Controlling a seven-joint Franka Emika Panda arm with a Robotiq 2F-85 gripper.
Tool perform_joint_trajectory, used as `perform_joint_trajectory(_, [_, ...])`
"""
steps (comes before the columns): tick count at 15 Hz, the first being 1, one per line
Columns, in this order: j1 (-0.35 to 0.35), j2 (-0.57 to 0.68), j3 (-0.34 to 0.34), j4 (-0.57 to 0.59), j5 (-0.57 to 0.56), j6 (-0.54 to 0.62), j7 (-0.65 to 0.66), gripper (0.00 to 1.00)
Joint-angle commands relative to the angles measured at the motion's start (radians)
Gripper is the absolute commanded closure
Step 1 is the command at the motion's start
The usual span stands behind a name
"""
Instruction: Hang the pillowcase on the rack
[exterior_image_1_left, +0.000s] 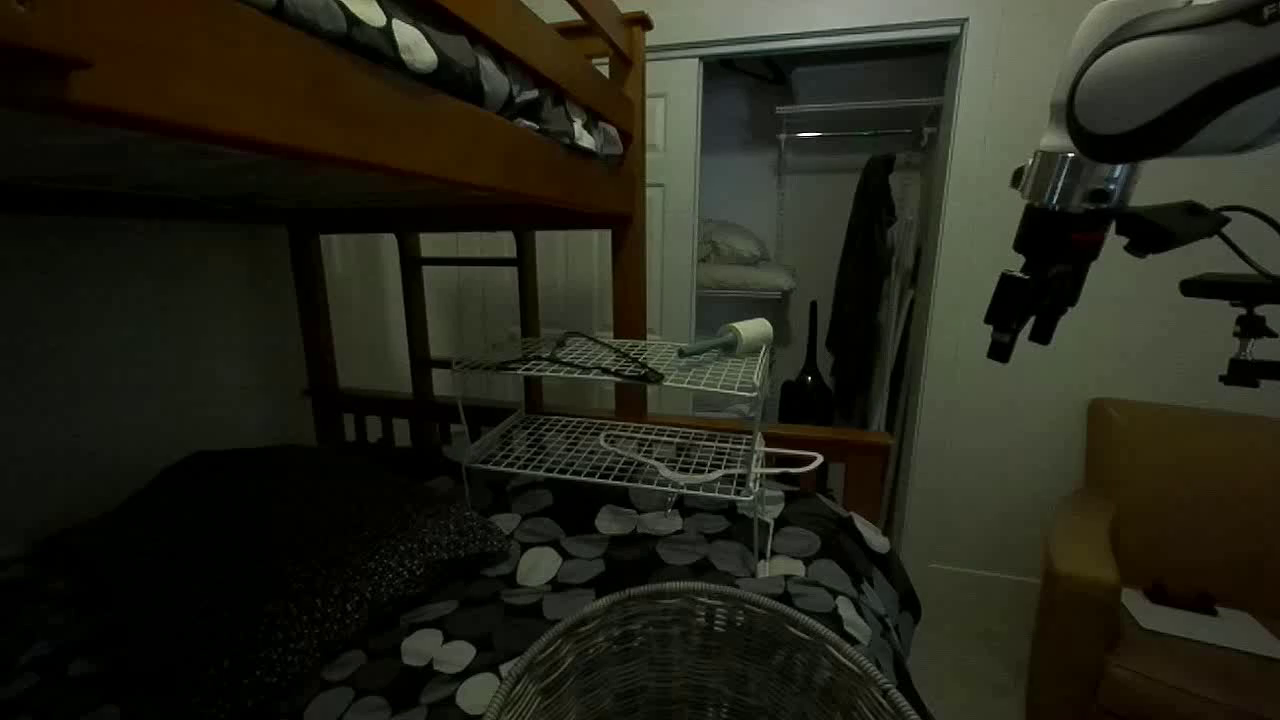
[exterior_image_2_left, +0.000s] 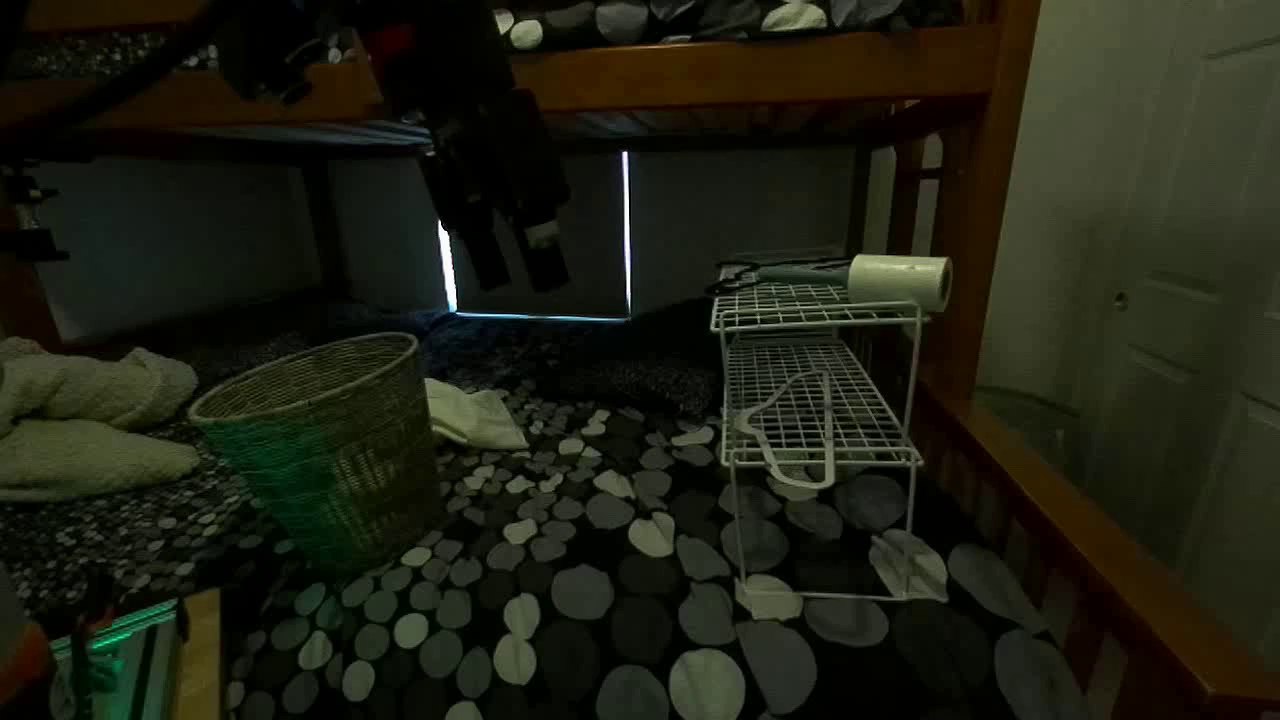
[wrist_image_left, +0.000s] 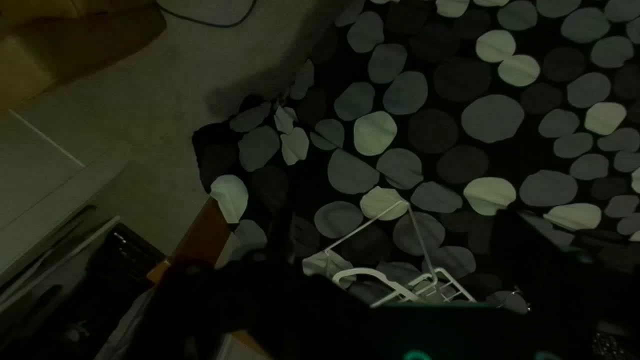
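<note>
Brown wooden bunk rail (exterior_image_2_left: 760, 75) behind; black fingers (exterior_image_2_left: 545, 262) hang parted, empty, higher than the white wire rack (exterior_image_2_left: 820, 323)! Cream cloth (exterior_image_2_left: 475, 414), likely the pillowcase, lies well apart from it. Low swing might snag its jutting white hanger (exterior_image_1_left: 690, 477), toppling both!

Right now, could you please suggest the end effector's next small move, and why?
I would probably ease the end effector toward what looks like the pillowcase on the bed: it lies partly behind the basket in an exterior view, not yet on the rack, and the end effector hangs open, holding nothing.
</note>
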Motion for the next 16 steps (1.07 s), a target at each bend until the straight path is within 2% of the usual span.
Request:
perform_joint_trajectory(1, [0.006,0.0,-0.004,0.002,-0.004,-0.003,0.004,0.0])
perform_joint_trajectory(5, [0.013,0.008,0.007,-0.001,-0.001,-0.01,0.011,0.0])
perform_joint_trajectory(10, [0.196,0.083,0.152,-0.064,0.124,-0.076,0.027,0.0])
perform_joint_trajectory(14, [0.344,0.261,0.312,0.003,0.168,-0.073,0.051,0.0])
perform_joint_trajectory(15, [0.305,0.163,0.264,-0.051,0.148,-0.061,0.043,0.0])
perform_joint_trajectory(16, [0.334,0.199,0.297,-0.038,0.151,-0.06,0.056,0.0])
